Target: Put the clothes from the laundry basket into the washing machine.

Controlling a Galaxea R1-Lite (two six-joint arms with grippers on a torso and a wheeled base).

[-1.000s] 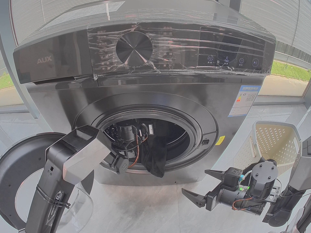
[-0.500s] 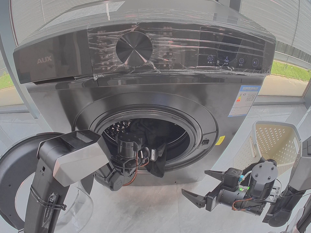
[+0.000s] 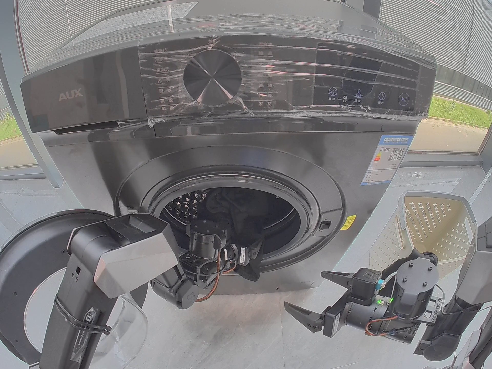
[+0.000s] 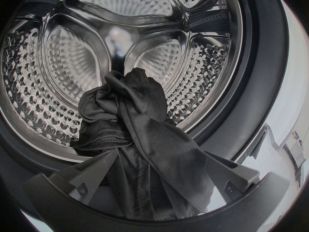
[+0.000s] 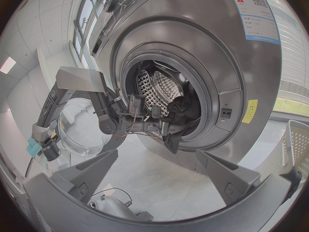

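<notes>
The grey washing machine (image 3: 287,144) stands with its door open. A black garment (image 4: 135,120) lies bunched in the steel drum (image 4: 80,58), and one end of it hangs out over the door seal (image 3: 252,268). My left gripper (image 4: 159,153) is at the lower rim of the opening, open, with the cloth draped loosely between its spread fingers (image 4: 93,174); from the right wrist view it (image 5: 170,128) points into the drum. My right gripper (image 3: 304,290) hovers open above the floor, right of the machine and in front of the laundry basket (image 3: 435,221).
The round glass door (image 3: 31,262) is swung out to the left behind my left arm. The white perforated laundry basket (image 5: 296,142) stands by the machine's right side, its inner wall bare. Pale tiled floor (image 3: 241,329) lies open in front of the machine.
My left arm has drawn back out of the drum and down to the opening's rim. The garment's hanging end hangs as low as before. My right gripper has barely moved.
</notes>
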